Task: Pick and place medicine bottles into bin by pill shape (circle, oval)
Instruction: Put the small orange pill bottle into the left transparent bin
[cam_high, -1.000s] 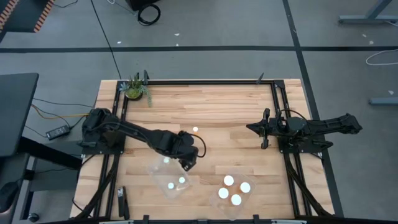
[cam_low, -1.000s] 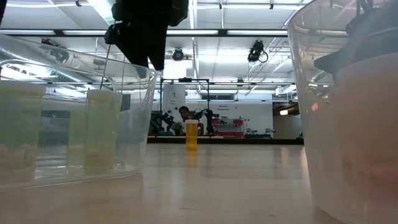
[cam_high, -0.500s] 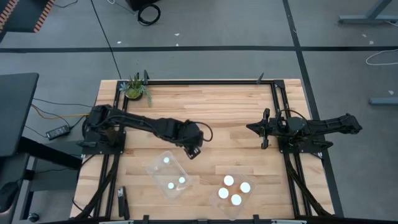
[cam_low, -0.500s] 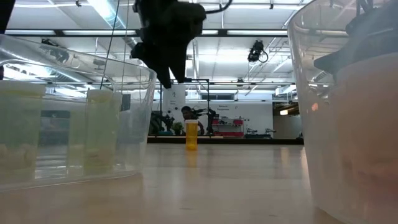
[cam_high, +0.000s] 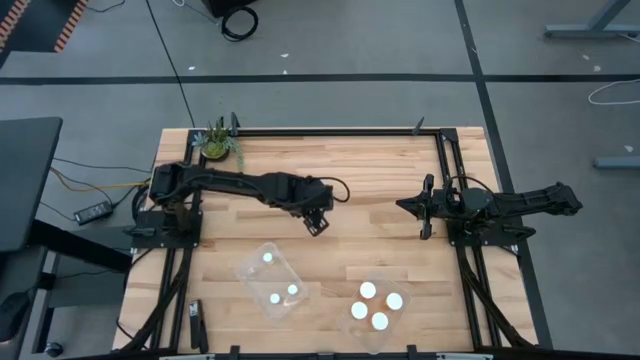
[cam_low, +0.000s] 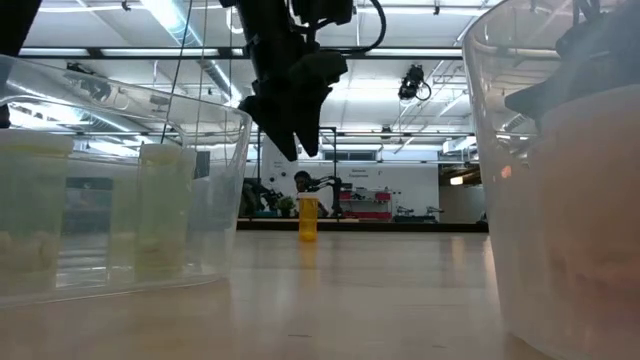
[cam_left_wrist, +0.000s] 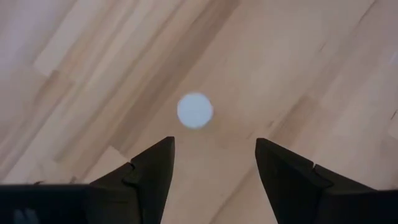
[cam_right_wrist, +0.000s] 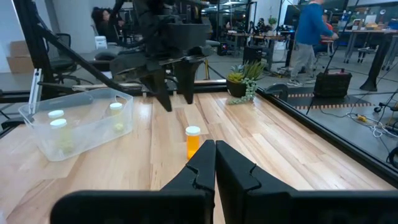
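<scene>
bottle (cam_right_wrist: 193, 142) with the white cap stands alone mid-table, last one outside the tubs. left gripper (cam_high: 317, 220) hangs right above it, jaws spread wide so they can drop around the cap. right gripper (cam_high: 427, 207) waits off at its side, pinched shut, empty.

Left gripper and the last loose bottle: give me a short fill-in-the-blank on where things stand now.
1. The left gripper hangs over the lone medicine bottle with its jaws ____.
2. The left tub holds ____ white-capped bottles.
3. The right tub holds ____ white-capped bottles.
4. The right gripper waits at the table's right side with its fingers ____.

Missing words: open; three; four; shut
</scene>
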